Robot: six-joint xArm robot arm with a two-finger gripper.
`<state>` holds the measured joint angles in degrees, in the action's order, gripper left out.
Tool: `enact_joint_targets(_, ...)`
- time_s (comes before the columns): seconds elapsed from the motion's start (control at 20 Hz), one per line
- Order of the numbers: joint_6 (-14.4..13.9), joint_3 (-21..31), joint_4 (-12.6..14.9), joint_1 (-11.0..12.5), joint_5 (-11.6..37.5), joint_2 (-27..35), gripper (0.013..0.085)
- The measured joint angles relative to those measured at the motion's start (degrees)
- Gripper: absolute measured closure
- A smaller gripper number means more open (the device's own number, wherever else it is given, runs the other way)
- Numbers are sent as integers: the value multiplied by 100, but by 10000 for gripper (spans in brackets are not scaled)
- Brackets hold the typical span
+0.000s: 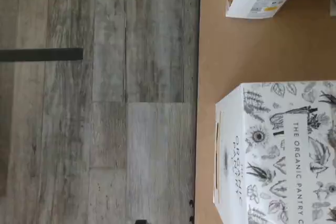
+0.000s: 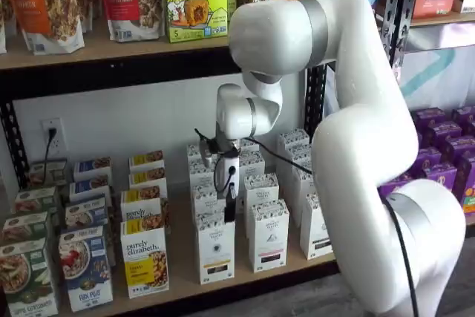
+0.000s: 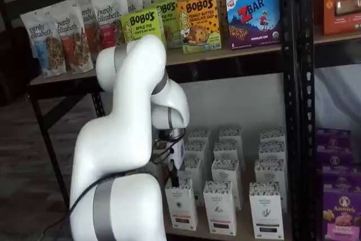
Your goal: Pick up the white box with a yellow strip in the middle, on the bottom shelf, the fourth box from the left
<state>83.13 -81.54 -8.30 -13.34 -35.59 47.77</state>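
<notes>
One white box (image 2: pixel 216 250) stood at the front of its row on the bottom shelf (image 2: pixel 245 281), just right of the yellow-labelled granola box (image 2: pixel 145 259), and the gripper (image 2: pixel 229 211) hung just above it; its jaws were judged wide, though the fingers showed side-on. A good grasp called for a straight descent, with fingers clear of the box behind (image 2: pixel 205 200). Tan board gave flat support, and grey plank floor (image 1: pixel 100 103) lay beyond the edge.
</notes>
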Motion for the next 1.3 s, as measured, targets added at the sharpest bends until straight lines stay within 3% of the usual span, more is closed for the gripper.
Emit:
enact_joint_targets(0.2,182,67,-264,-51,262,-12,130)
enact_joint_targets(1.3,-120,-559,72,-71,397,628,130)
